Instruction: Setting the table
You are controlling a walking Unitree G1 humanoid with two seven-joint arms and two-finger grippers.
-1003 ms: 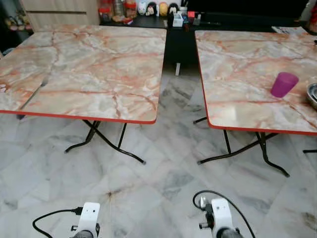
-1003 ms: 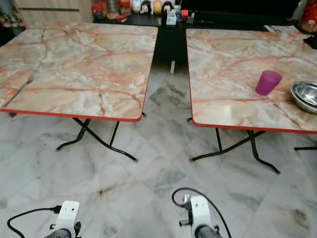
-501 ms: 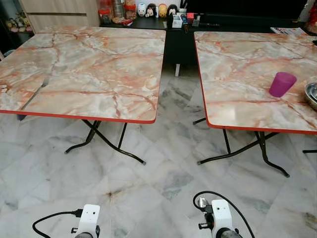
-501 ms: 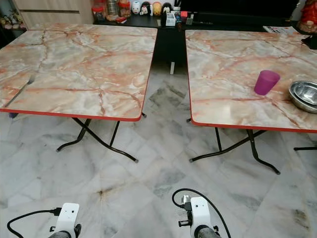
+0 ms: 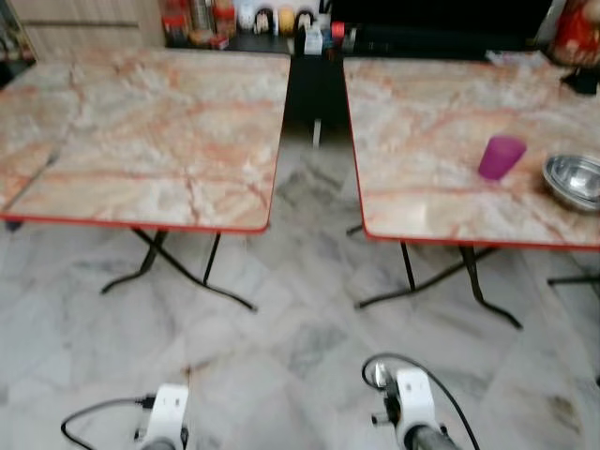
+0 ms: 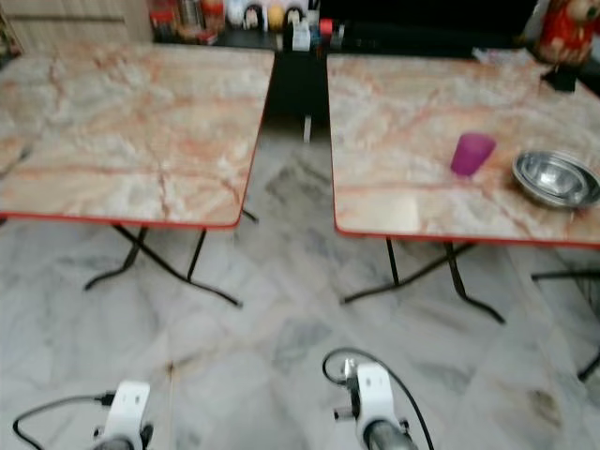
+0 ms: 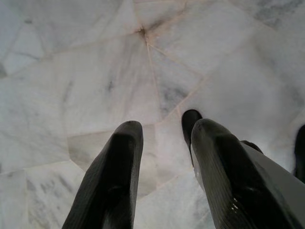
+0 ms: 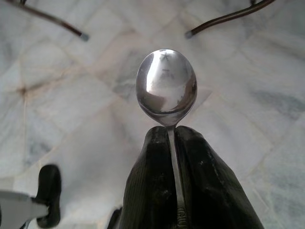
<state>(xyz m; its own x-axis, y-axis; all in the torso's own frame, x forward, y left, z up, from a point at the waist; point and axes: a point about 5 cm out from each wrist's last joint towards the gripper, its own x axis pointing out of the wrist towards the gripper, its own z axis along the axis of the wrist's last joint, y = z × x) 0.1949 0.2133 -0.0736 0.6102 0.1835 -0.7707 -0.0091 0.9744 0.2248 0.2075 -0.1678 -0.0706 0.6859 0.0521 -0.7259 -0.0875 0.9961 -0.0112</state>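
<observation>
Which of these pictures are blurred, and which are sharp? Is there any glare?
Both eye views are soft with motion blur: the purple cup and steel bowl lack crisp edges. The right wrist view is sharp, the spoon mirroring bright light. The left wrist view shows the floor clearly, the near fingers slightly soft.

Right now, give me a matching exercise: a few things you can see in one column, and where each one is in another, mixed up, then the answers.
Things:
1. shiny metal spoon
2. purple plastic cup
3. round steel bowl
4. left gripper

Places or states:
A. on the right-hand table, right of the cup
B. open, over the marble floor
C. clamped in the right gripper
D. on the right-hand table, left of the bowl

Pairs: 1-C, 2-D, 3-A, 4-B
</observation>
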